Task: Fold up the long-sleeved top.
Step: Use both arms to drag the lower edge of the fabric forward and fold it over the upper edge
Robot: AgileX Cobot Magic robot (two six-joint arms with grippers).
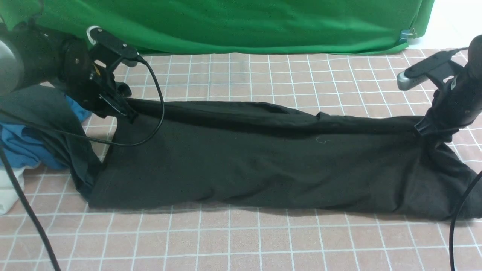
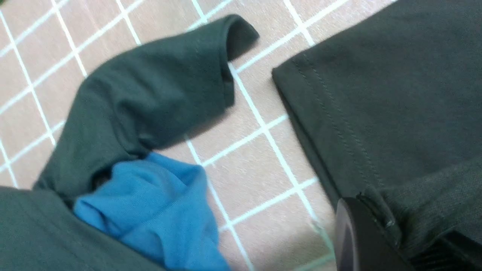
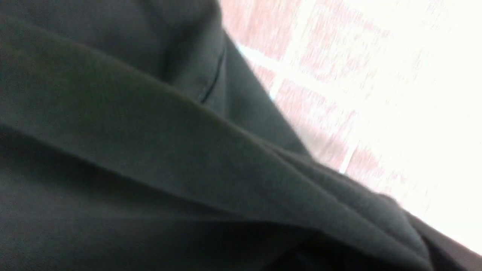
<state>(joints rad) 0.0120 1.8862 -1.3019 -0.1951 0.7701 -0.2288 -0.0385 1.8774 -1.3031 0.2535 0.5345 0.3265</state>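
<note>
A bench (image 1: pixel 241 241) covered in pink cloth with a white grid is seen across the front view, and a green backdrop (image 1: pixel 241 22) is hung along its far edge. The long-sleeved top (image 1: pixel 263 165), plain black, is laid in a long band across the middle of the bench, from near the left side to the right edge of the view. Its near edge is rested flat on the grid, while its far edge is raised at both ends and drawn fairly straight between them.

At the left, a dark grey garment (image 1: pixel 41 109) is bunched with blue cloth (image 1: pixel 22 146), and a white cloth (image 1: pixel 9 192) is seen just in front of them. In the left wrist view a grey sleeve (image 2: pixel 150 86) is lain over the blue cloth (image 2: pixel 158 203), apart from the hemmed edge of the top (image 2: pixel 376 94).

The left end effector (image 1: pixel 126 111) is closed tight on the far left corner of the top; fabric is seen pinched beside one finger (image 2: pixel 361 233). The right end effector (image 1: pixel 425 130) is closed on the far right end, where the cloth is gathered into folds. The right wrist view is partly filled by blurred black fabric (image 3: pixel 150 150)
</note>
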